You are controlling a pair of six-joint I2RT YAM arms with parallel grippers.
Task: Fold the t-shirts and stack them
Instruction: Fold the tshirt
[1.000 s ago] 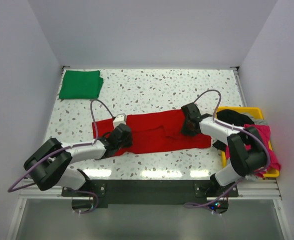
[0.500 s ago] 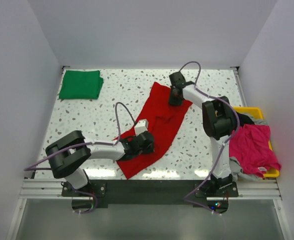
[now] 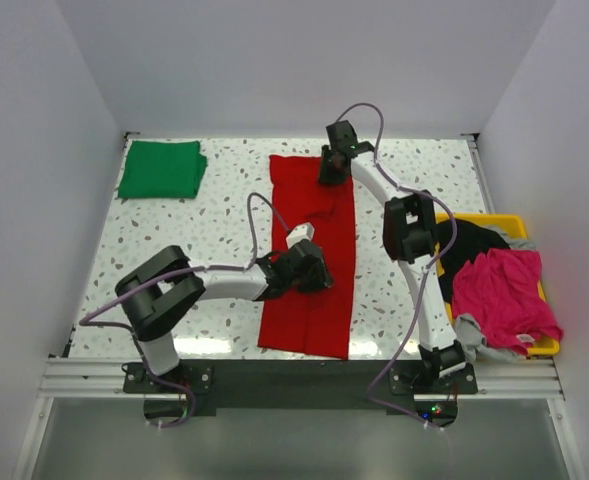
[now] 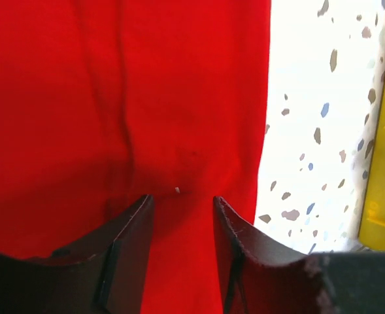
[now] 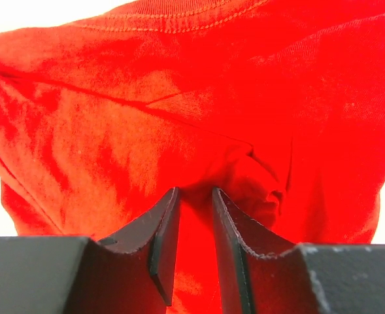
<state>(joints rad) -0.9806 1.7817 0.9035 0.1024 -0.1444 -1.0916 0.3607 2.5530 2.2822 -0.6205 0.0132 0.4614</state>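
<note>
Right gripper point(image 5: 193, 191): fingers pressed nearly together on a bunched ridge of the red t-shirt point(image 3: 319, 300), up by its stitched far hem, so I call that a pinch.
Left gripper point(image 4: 181, 199): fingers a bit apart with red cloth showing in the gap. I honestly can't tell if it has a hold or just sits on the fabric (the wrist view shows the tips but doesn't settle it).
Hidden bits: both gripper bodies cover the cloth under them from above. The right arm crosses the far-left corner of the yellow tray point(image 3: 514, 220), so part of the black garment point(image 3: 469, 240) there is lost to me.
Red shirt spot: a long strip down the middle of the table point(image 3: 174, 240), far end near the back wall, near end reaching the front edge.
Green t-shirt point(image 3: 161, 168): folded in the far left corner, well apart from the red one.
Room: bare speckled tabletop on both sides of the strip, wider on the left. On the right, the tray with the magenta garment point(image 3: 504, 295) hugs the table's edge.
</note>
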